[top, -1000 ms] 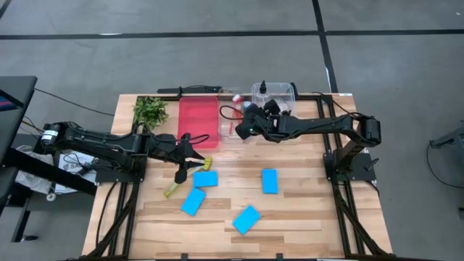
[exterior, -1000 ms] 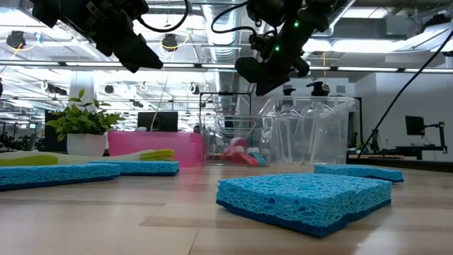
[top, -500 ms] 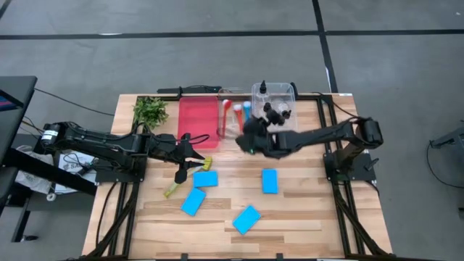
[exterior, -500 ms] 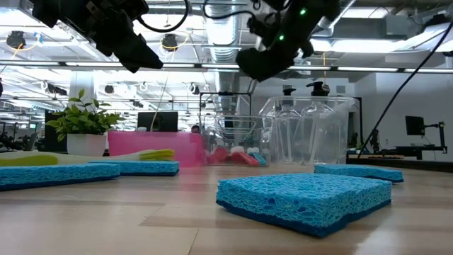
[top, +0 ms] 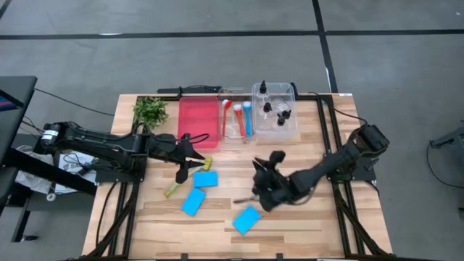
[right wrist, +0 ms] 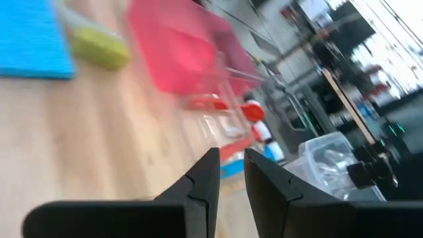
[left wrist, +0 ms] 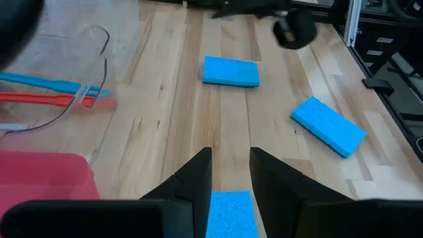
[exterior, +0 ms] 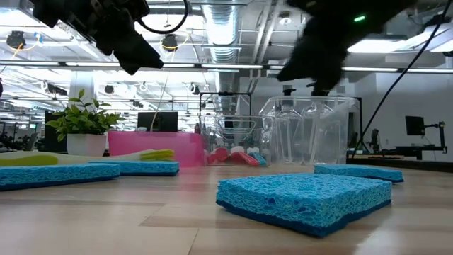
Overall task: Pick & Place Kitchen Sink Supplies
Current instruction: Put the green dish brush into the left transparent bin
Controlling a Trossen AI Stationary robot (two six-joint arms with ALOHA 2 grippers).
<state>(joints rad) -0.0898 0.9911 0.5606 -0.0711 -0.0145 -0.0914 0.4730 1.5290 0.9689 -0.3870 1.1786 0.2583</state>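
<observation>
Left end effector (top: 190, 165) hovers over the counter (top: 304, 217) above a blue sponge (top: 206, 178), fingers slightly spread, holding nothing. Right end effector (top: 261, 190) is raised well above counter centre, fingers narrowly parted, empty. Three further sponges (top: 246, 219) lie on the counter. Red and blue brushes (top: 241, 117) sit in the clear tray (top: 226, 130); bottles (top: 275, 110) stand in the far clear bin (top: 291, 130).
</observation>
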